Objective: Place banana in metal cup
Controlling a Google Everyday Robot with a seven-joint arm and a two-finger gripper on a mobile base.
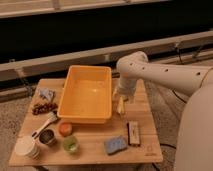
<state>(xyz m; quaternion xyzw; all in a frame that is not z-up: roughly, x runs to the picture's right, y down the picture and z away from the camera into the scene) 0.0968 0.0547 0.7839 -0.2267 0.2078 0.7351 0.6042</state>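
Observation:
The banana (120, 105) is small and pale yellow. It lies on the wooden table (95, 150) just right of the yellow tub (87, 92). My gripper (120, 95) hangs from the white arm directly over the banana's upper end. The metal cup (47, 137), dark and shiny, stands near the table's front left, far from the gripper. The thin green curved piece is hidden behind the arm.
Around the metal cup stand an orange-red fruit (65, 128), a green cup (71, 145), a white cup (26, 147) and a white utensil (44, 125). A blue sponge (116, 145) and a brown bar (133, 134) lie at the front right. Dark grapes (42, 106) sit at the left.

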